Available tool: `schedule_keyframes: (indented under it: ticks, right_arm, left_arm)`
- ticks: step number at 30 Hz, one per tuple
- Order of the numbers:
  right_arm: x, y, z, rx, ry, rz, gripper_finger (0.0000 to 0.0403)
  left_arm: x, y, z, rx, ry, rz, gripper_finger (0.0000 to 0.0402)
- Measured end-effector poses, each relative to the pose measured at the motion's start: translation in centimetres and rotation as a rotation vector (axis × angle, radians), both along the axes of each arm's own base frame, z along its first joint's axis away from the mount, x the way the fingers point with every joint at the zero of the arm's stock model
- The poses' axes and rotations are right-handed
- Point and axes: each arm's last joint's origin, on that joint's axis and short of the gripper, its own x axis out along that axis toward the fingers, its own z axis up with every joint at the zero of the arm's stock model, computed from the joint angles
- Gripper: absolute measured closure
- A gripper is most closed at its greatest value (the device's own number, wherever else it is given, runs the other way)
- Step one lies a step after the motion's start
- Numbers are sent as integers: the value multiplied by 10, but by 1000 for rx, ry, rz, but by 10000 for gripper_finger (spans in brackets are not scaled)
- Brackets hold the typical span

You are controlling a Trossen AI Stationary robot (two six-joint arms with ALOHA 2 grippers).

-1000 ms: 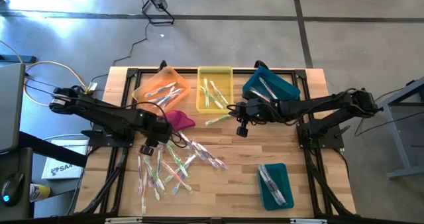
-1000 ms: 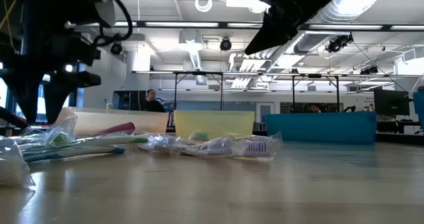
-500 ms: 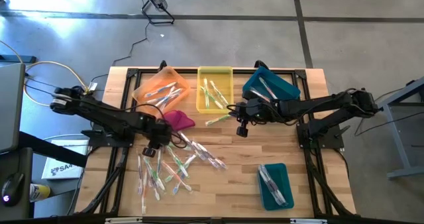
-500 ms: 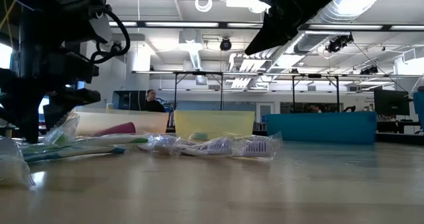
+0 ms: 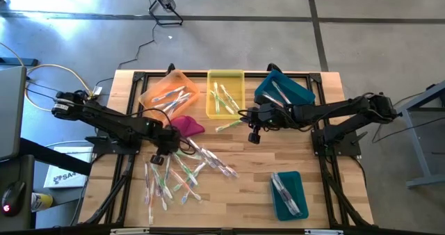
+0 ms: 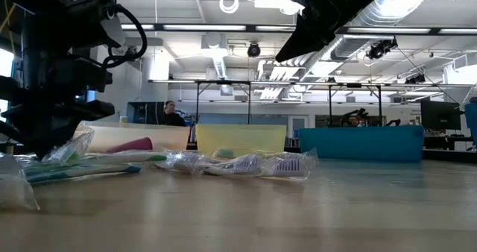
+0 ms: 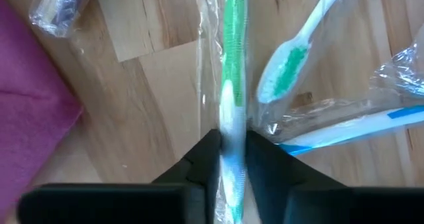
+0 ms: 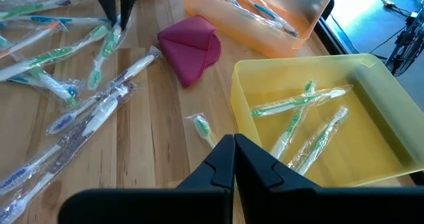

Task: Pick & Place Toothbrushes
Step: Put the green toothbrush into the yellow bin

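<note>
Left gripper point(image 5: 159, 154), low over the pile of toothbrushes point(image 5: 177, 172) near the bench's front-left corner: in its wrist view I see its 2 fingers point(image 7: 207, 159) closed against either side of a wrapped green-and-white toothbrush point(image 7: 232, 85) lying flat on the wood. The grip looks made, though I judge the brush not yet lifted.

Key relation: the brush's long axis runs straight ahead from the jaws, so the fingers cross it at right angles near one end, and most of its length projects forward past the tips. A second green-bristled brush point(image 7: 298, 52) lies just beside it, angled away, apparently outside the jaws. The magenta cloth point(image 5: 186, 125) sits just behind the gripper, toward the bench's rear edge.

Right gripper point(image 5: 254, 135): closed on nothing, hovering mid-bench just in front of the yellow bin point(image 5: 224, 76), beside a stray brush point(image 5: 228, 126).

Destinations: orange bin point(image 5: 154, 90), yellow bin and a tilted teal bin point(image 5: 302, 92) along the rear edge; a second teal bin point(image 5: 275, 193) near the front-right corner. All 4 hold brushes. The orange bin lies nearest the left arm; I judge green brushes belong in the yellow.
</note>
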Motion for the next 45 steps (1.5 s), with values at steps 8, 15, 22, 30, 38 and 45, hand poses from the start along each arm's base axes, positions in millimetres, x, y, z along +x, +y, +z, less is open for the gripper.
schedule_keyframes:
  ticks: [8,15,22,30,38,45]
  right_arm:
    - [0,0,0,0,0,0,401]
    - [0,0,0,1,1,0,401]
    - [0,0,0,0,1,1,401]
    - [0,0,0,-2,3,2,401]
    - [-2,0,-3,-1,42,2,401]
    - [-2,1,-3,18,43,29,401]
  left_arm:
    - [4,-1,4,-3,-20,-3,389]
    - [9,-1,11,10,-43,-33,379]
    - [14,-2,24,11,-35,-62,388]
    - [22,-2,53,59,-22,-138,388]
    - [29,0,90,170,-32,-198,388]
    - [41,13,127,238,-135,-253,388]
